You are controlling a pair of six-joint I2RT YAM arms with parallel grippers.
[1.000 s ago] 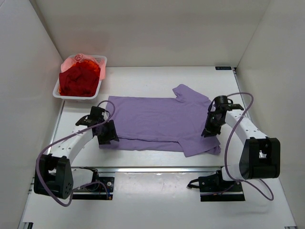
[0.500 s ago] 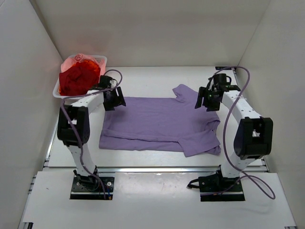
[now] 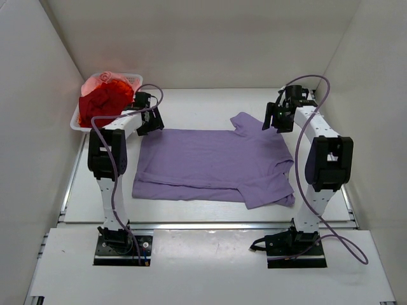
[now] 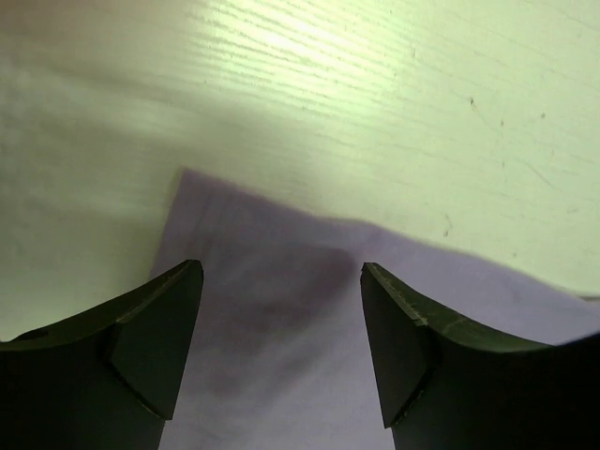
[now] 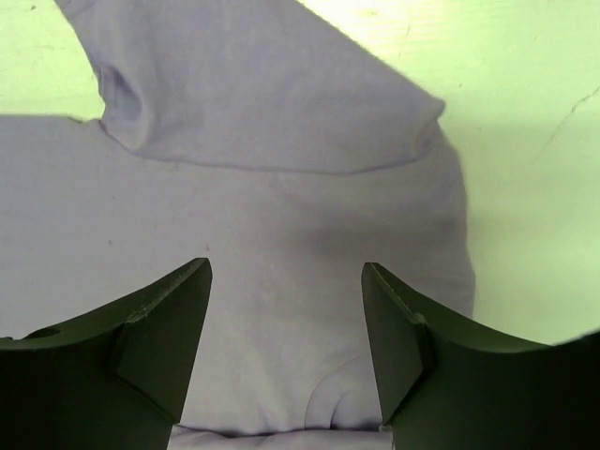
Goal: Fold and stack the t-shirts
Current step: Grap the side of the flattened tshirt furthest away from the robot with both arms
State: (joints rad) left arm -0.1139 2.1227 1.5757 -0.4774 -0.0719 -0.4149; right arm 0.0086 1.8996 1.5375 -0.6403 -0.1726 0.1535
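A purple t-shirt (image 3: 213,164) lies spread on the white table, partly folded along its near edge, with a sleeve sticking out at the far right. My left gripper (image 3: 151,125) hangs open over the shirt's far left corner (image 4: 281,319). My right gripper (image 3: 271,124) hangs open over the far right sleeve (image 5: 281,234). Both hold nothing. More shirts, red and pink (image 3: 105,101), lie heaped in a white basket (image 3: 137,81) at the far left.
White walls close the table in on the left, back and right. The basket stands just left of my left gripper. A metal rail (image 3: 210,225) runs along the table's near edge in front of the arm bases.
Both arms swung from the shirt's near corners out to its far corners: the left gripper to the far left corner, the right gripper to the far right sleeve. The shirt has not moved.
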